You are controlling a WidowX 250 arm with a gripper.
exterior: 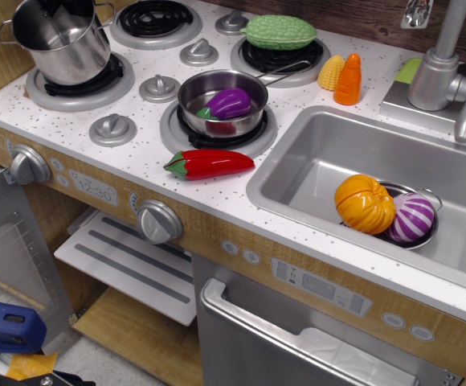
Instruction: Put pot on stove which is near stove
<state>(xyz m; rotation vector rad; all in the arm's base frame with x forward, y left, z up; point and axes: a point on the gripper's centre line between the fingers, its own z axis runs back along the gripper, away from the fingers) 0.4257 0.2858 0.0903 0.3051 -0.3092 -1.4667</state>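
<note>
one pot (60, 44) on stove (128, 112) burner

White speckled counter (149, 161), red pepper (209, 164), orange carrot (348, 80)

One view only. The camera sits high, in front of the counter (149, 173), and looks down at a slant across it. The stove (141, 112) fills the upper left, the sink (297, 173) the right. The near cabinet front runs across the lower half. The faucet (442, 72) at far right is cut by the top edge.
</note>
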